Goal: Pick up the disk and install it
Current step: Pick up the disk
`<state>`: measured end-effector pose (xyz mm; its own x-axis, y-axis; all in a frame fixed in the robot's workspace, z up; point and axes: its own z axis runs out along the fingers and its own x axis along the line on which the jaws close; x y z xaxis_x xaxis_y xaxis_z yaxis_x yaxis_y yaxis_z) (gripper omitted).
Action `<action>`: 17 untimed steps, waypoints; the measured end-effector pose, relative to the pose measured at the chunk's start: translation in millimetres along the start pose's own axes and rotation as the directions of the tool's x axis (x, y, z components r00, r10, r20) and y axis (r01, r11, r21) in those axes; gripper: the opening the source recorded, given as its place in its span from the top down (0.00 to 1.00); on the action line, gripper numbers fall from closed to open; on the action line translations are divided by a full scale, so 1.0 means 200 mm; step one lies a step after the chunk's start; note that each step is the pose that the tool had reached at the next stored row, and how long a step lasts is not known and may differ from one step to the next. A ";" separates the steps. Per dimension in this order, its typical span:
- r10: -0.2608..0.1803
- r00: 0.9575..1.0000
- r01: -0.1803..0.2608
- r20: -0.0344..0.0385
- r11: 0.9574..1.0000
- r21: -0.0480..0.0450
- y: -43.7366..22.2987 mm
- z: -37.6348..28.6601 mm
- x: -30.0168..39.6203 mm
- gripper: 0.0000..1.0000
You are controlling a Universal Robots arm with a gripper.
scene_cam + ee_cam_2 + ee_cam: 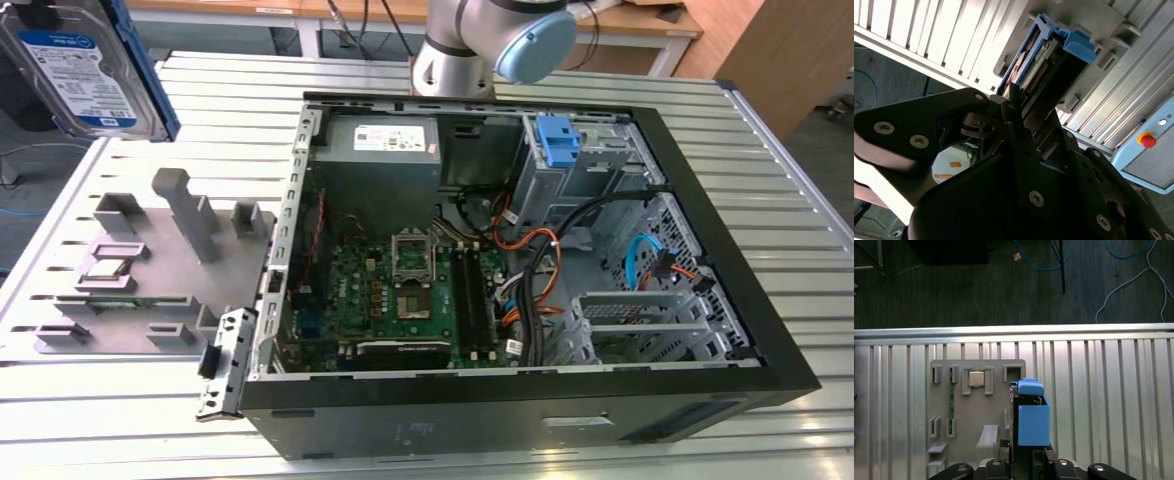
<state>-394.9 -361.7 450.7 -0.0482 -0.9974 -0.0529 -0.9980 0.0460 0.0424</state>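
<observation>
The disk (83, 70) hangs high at the exterior view's far left, above the grey fixture plate (160, 265). It is silver with a blue-and-white label and a blue rail along its edge. In both wrist views my gripper (1019, 107) is shut on it. The black fingers (1004, 115) clamp the drive's flat sides, and its connector end and blue rails (1079, 42) stick out beyond them. In the first wrist view the disk (1032, 420) shows edge-on over the fixture plate (994, 410), with my gripper (1024, 462) just behind it.
The open computer case (747, 330) lies on the slatted metal table (120, 420). Inside are a motherboard (400, 290), a grey power-supply box (380, 140), cables and a drive cage with a light-blue bracket (554, 140). A red stop button (1148, 141) sits on a box nearby.
</observation>
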 end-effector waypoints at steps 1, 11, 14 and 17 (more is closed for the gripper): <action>0.000 1.000 0.000 0.000 1.000 0.000 -0.004 0.000 0.000 0.65; 0.000 1.000 0.000 0.000 1.000 0.000 -0.012 -0.015 -0.002 0.65; 0.000 1.000 0.000 0.000 1.000 0.000 -0.011 -0.028 -0.002 0.65; 0.000 1.000 0.000 0.000 1.000 0.000 -0.011 -0.030 -0.002 0.65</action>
<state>-392.4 -361.7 456.6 -0.0483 -0.9974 -0.0529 -0.9980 0.0461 0.0428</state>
